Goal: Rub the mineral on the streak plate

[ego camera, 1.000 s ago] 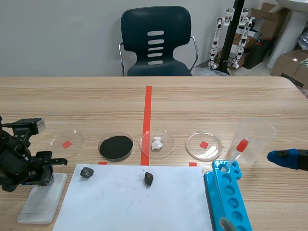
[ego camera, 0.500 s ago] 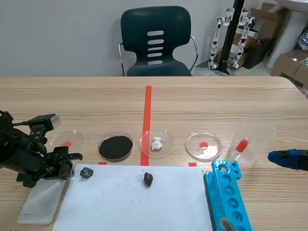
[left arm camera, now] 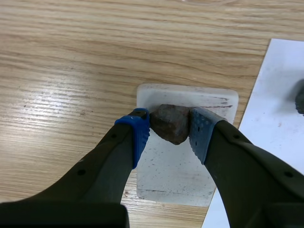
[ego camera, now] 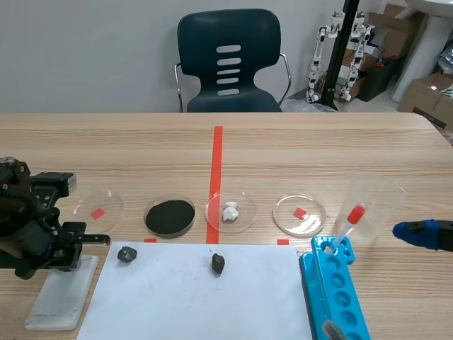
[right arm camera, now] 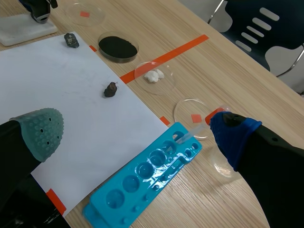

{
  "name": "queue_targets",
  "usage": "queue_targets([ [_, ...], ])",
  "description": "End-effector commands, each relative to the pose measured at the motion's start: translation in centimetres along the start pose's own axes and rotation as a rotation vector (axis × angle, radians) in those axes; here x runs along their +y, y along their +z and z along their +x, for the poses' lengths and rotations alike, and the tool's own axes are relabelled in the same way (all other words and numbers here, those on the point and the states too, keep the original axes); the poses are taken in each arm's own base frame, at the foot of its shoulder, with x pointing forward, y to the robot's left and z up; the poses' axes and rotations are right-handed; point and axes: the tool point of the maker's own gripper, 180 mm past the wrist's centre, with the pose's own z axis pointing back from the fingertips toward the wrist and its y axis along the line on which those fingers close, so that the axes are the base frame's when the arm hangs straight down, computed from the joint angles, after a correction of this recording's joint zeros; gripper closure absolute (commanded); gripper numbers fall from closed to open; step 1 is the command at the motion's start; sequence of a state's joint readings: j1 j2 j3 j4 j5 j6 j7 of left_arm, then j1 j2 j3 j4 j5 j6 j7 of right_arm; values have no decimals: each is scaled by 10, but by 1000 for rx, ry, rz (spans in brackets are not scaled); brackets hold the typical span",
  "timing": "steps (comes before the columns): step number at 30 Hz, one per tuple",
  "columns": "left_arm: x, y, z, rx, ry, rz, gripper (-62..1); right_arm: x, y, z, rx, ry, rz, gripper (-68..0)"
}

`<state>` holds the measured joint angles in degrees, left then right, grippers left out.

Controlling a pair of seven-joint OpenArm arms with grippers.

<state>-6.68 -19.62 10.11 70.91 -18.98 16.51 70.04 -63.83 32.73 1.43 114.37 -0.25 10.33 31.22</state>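
Since half a second ago the left gripper [left arm camera: 170, 131] has drawn back along the white streak plate [left arm camera: 167, 176], from its far end toward 7 o'clock in the scene view. Its fingers are clamped on a brown mineral chunk [left arm camera: 170, 121], held over the plate's far half. The plate lies at the table's 8 o'clock, with the white paper sheet [ego camera: 198, 301] at its 3 o'clock. The right gripper [right arm camera: 137, 131], at the table's 4 o'clock, is spread wide and holds nothing.

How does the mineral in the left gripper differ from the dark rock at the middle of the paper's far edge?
The mineral is pinched between the fingers of the left gripper over the white streak plate; the rock lies free on the paper. The mineral looks brownish-grey; the rock looks nearly black. Both are small rough lumps.
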Motion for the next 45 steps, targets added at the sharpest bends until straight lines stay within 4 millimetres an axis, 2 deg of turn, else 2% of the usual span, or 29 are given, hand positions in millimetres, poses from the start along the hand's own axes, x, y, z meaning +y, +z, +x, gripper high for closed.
queue_targets([
  [1,14,-1,-6,14,-5,46,-111,-4,-1,6,-23,8,-6,-655],
  [6,10,4,-1,-3,-7,34,-111,-4,-1,6,-23,8,-6,-655],
  [14,-28,6,-5,14,-5,-179,-111,-4,-1,6,-23,8,-6,-655],
  [19,-40,9,-3,5,-7,-244,-111,-4,-1,6,-23,8,-6,-655],
  [25,-34,7,-3,1,-12,-210,-111,-4,-1,6,-23,8,-6,-655],
  [32,5,3,-2,-1,1,6,-111,-4,-1,6,-23,8,-6,-655],
  [37,24,4,-3,5,-3,113,-111,-4,-1,6,-23,8,-6,-655],
  [41,20,4,-4,7,5,91,-111,-4,-1,6,-23,8,-6,-655],
  [45,-4,3,-3,5,3,-42,-111,-4,-1,6,-23,8,-6,-655],
])
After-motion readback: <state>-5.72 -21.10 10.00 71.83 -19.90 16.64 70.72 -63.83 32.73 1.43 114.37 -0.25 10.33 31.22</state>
